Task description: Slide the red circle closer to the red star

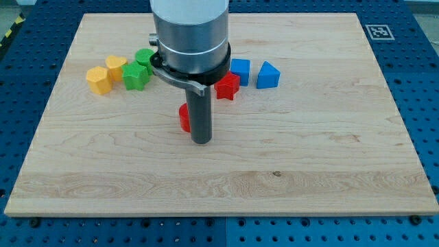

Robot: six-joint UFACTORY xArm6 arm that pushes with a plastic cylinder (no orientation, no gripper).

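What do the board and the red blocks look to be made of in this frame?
The board looks like pale wood with a smooth, matt finish: grain lines and joined strips show. The red star and the red circle, partly hidden behind my tip, look like solid-coloured plastic, evenly dyed with a dull sheen; painted wood cannot be ruled out.

Just left of my tip [201, 141], a matt dark rod under a brushed grey metal cylinder [190, 34], sits the smooth plastic-looking red circle block [184, 117] on the pale, fine-grained wooden board [309, 151].
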